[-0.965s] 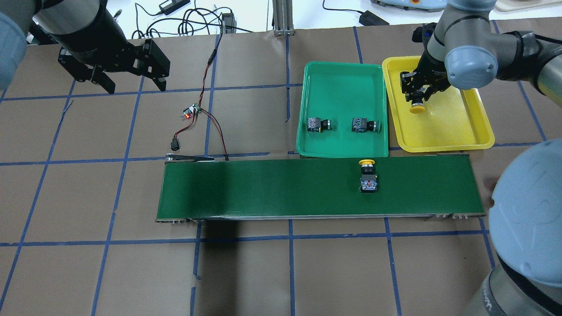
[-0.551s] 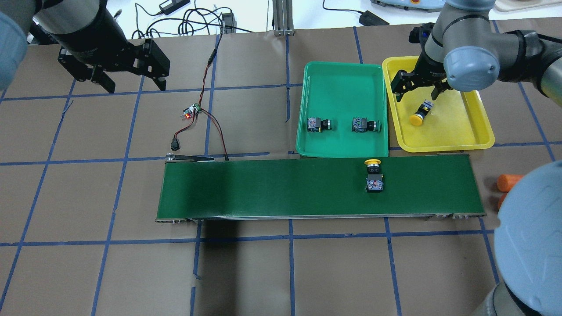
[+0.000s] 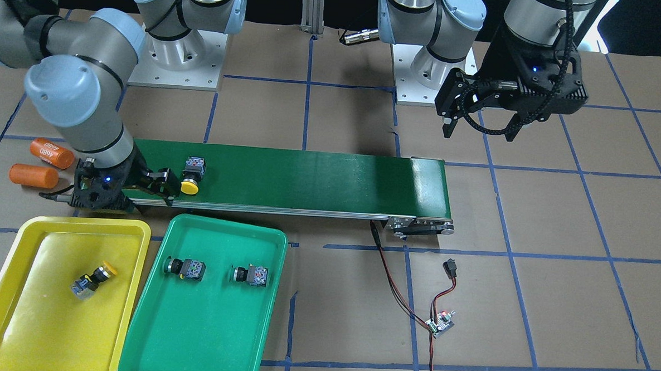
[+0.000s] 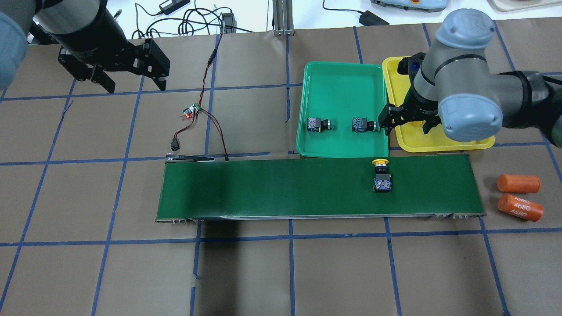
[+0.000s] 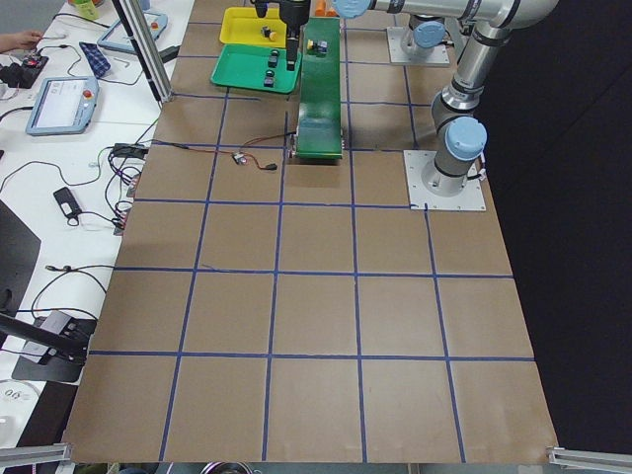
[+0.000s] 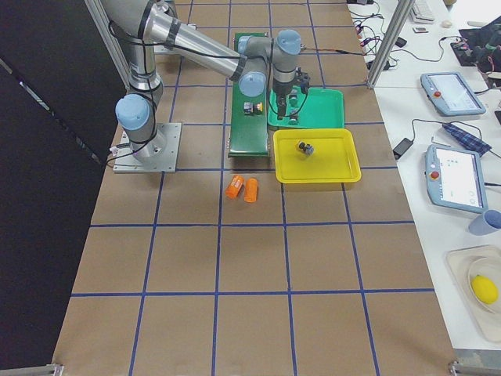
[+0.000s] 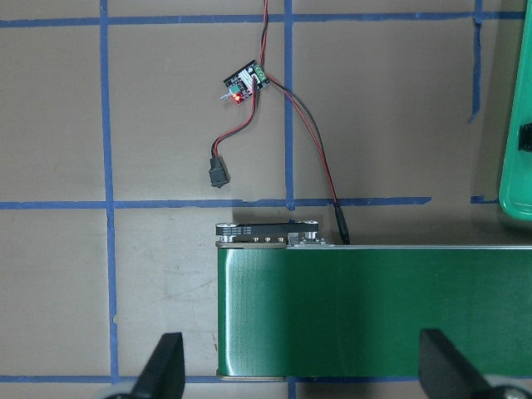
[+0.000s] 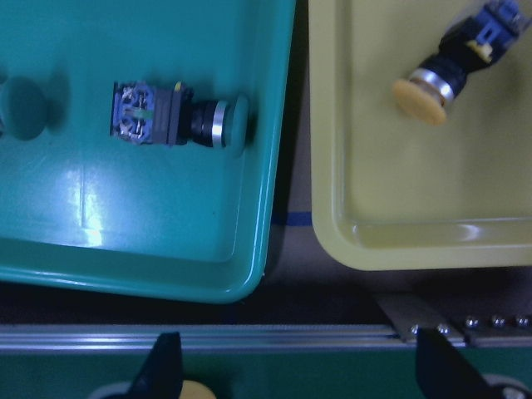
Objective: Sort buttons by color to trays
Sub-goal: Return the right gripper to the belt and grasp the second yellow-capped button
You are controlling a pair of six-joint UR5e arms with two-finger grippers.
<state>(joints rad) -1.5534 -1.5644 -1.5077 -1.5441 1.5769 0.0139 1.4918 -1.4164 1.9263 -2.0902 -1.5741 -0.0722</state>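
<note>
Bright, even; wrist cam slightly blurred.

Orange cylinder [image 4: 520, 207] reads "4680", seemingly twice.

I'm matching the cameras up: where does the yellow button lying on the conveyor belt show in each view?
Front-facing: yellow button on the conveyor belt, left part.
Overhead: belt's right part.
Exterior left: small, far along the belt.
Exterior right: on the belt, upper middle.
Left wrist: not in it.
Right wrist: only its cap, at the bottom edge.
Shared landmark: the belt itself.
</note>
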